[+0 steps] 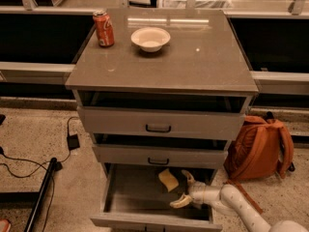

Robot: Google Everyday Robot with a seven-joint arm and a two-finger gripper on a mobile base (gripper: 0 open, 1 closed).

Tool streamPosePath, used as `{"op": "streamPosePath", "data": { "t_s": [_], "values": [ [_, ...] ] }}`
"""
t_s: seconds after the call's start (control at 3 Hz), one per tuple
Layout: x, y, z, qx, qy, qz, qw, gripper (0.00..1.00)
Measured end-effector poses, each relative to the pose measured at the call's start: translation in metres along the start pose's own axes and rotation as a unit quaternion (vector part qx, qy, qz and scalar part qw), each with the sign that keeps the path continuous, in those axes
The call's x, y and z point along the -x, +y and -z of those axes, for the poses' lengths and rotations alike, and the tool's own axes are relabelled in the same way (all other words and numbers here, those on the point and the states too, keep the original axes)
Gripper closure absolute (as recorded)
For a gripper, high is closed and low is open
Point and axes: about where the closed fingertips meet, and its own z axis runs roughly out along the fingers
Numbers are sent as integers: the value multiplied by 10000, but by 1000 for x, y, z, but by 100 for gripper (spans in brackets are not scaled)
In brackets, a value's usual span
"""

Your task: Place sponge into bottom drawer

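Observation:
The pale yellow sponge (168, 180) is inside the open bottom drawer (145, 220), toward its back right, tilted, apart from the fingers. My gripper (184, 189) reaches into the drawer from the right, just right of and below the sponge. It is open and empty, with one finger (187, 177) up and the other finger (180, 202) down. My white arm (241, 209) enters from the lower right corner.
Two upper drawers (159, 124) with dark handles are partly open above. On the cabinet top (203, 57) stand a red soda can (104, 28) and a white bowl (150, 38). An orange backpack (260, 146) leans right of the cabinet. Cables (43, 166) lie on the floor at the left.

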Motion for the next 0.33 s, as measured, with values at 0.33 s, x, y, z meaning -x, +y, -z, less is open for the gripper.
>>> {"op": "streamPosePath", "data": {
  "t_s": [0.33],
  "values": [
    [0, 0, 0, 0, 0, 0, 10000, 0]
  ]
}}
